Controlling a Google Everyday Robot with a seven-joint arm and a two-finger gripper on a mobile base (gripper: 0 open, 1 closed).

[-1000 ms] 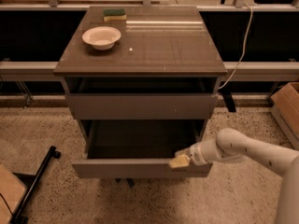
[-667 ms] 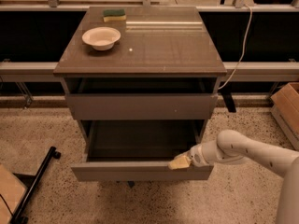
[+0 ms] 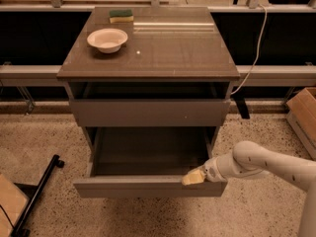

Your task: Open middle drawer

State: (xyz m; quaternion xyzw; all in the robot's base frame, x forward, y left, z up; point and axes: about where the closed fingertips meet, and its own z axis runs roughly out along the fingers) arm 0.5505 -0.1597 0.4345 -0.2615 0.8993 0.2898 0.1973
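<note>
The middle drawer (image 3: 148,187) is pulled well out of the grey-brown cabinet (image 3: 168,53). Its plain front panel faces me and its dark inside looks empty. Above it, the taller top drawer front (image 3: 148,113) sits out a little from the cabinet. The lowest drawer is hidden beneath the open one. My gripper (image 3: 193,177), a yellowish tip on a white arm coming in from the right, rests on the top edge of the middle drawer's front near its right end.
A white bowl (image 3: 107,38) and a green-and-yellow sponge (image 3: 121,15) sit on the cabinet top. A cardboard box (image 3: 303,115) stands on the floor at the right. A black stand leg (image 3: 39,191) lies at the lower left. A cable (image 3: 254,48) hangs behind.
The middle drawer has slid further out toward me, and my gripper has moved with its front edge. The top drawer, bowl and sponge have not moved.
</note>
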